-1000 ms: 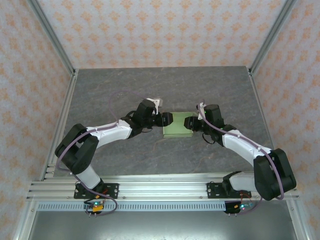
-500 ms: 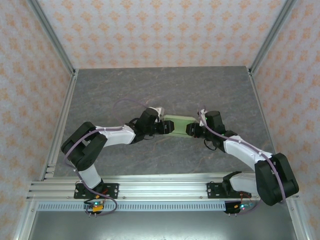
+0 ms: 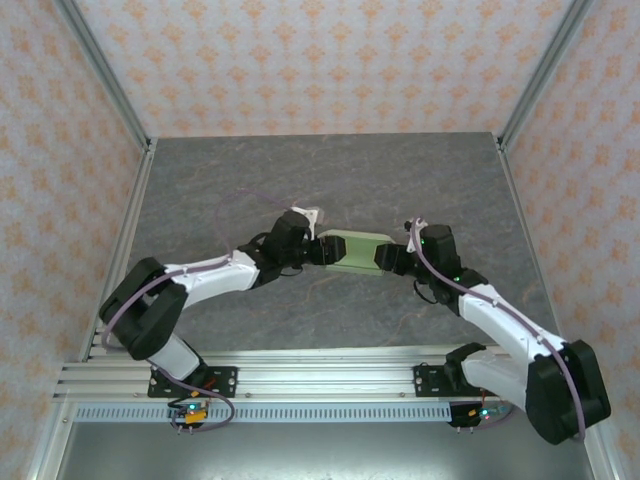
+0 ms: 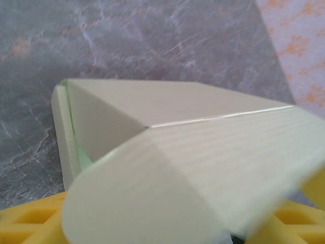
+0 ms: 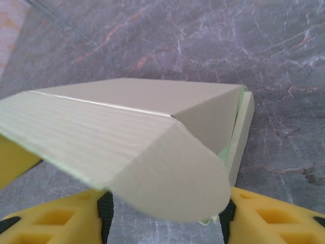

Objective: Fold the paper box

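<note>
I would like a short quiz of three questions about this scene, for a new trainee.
1. True or false: the paper box is between the left gripper and the right gripper.
2. Which colour is the paper box? A red, B pale green, C blue.
3. Which colour are the fingers in the wrist views?
Key: 1 true; 2 B; 3 yellow.

Bright, even light, faint shadows; paper box (image 4: 167, 198) blurry close-up in wrist cams.

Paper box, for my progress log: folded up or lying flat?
Partly folded: the pale light-green card box has raised walls; a rounded flap sticks out.
</note>
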